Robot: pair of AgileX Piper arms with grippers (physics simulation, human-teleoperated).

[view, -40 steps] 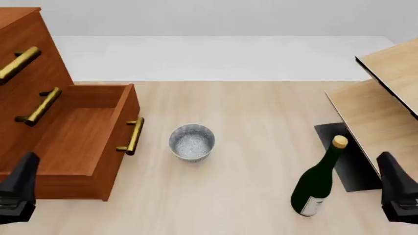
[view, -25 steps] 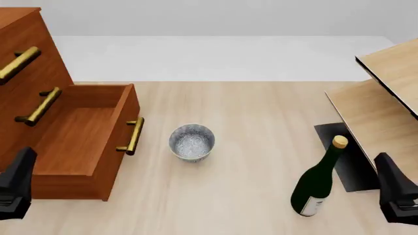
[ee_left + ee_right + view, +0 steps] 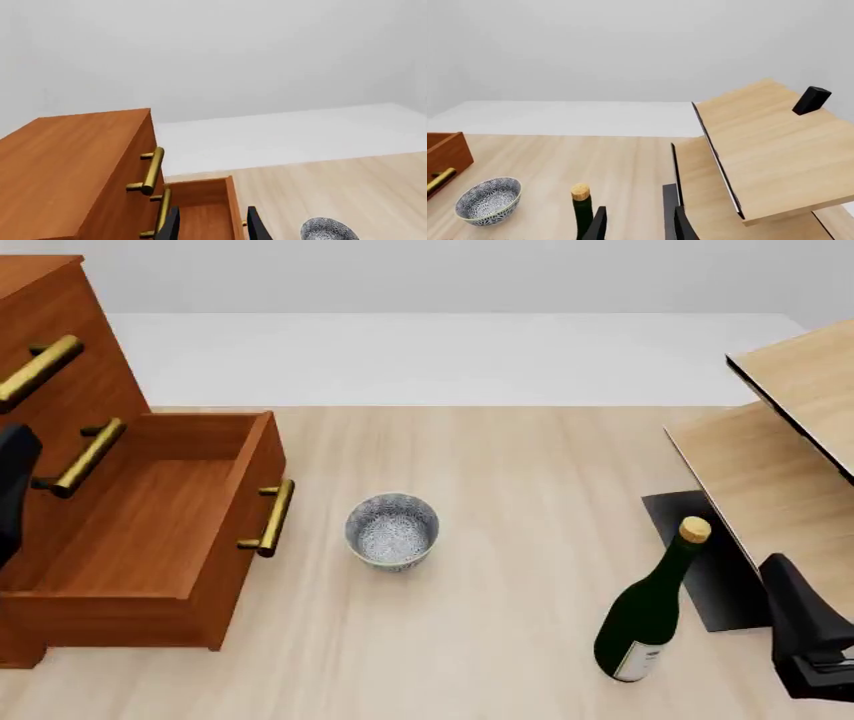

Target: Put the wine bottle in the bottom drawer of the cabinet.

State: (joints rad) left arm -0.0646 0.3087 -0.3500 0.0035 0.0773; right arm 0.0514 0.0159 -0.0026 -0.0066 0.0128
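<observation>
The wine bottle, dark green with a tan cork and a white label, stands upright on the table at the front right; its cork and neck show in the right wrist view. The cabinet fills the left side, and its bottom drawer is pulled out and holds nothing. My right gripper hangs just right of the bottle, apart from it, open. At the far left edge, my left gripper is over the drawer's left side, open, holding nothing.
A patterned grey bowl sits between the drawer and the bottle. A pale wooden shelf unit rises at the right over a dark mat. A small black block rests on the shelf's top.
My left gripper has risen from the front left corner to beside the cabinet. My right gripper has sunk slightly. The bottle, bowl and drawer have not moved.
</observation>
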